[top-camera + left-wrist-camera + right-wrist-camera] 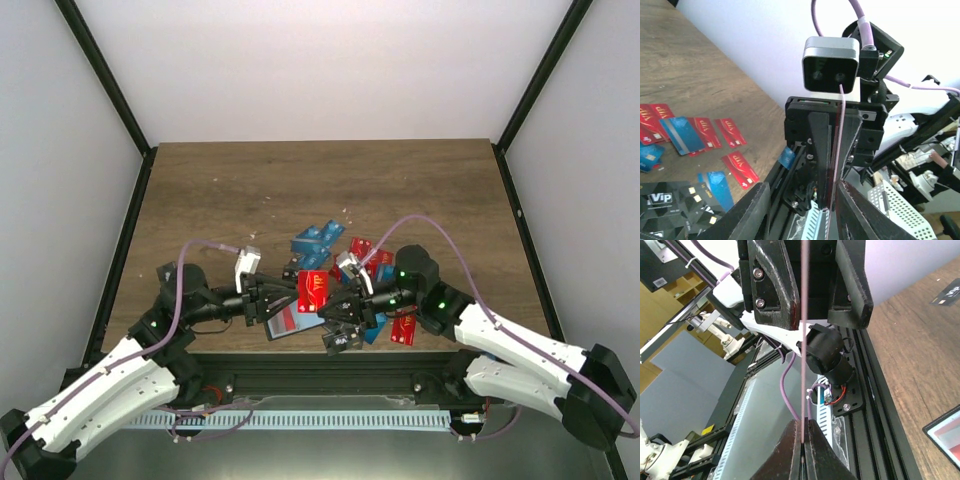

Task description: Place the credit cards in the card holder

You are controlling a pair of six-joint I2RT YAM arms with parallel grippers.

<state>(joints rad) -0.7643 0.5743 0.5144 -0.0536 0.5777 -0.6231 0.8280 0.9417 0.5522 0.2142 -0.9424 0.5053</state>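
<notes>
A red credit card (313,290) is held upright between both grippers above the table's front middle. My right gripper (347,302) is shut on it; in the right wrist view the card (803,340) shows edge-on, pinched between the fingertips (803,440). My left gripper (287,296) is open around the card's other end; the card's edge (836,150) lies against one finger (865,215). The card holder (283,321), black-rimmed and lying open, sits just below the grippers and also shows in the right wrist view (945,432). Loose red cards (740,170), blue cards (318,240) and black cards (670,205) lie around.
The table's front rail (300,365) runs right under the grippers. A blue card (786,157) overhangs that edge. Black posts (110,90) and white walls enclose the table. The far half of the wooden table (320,180) holds only a few crumbs.
</notes>
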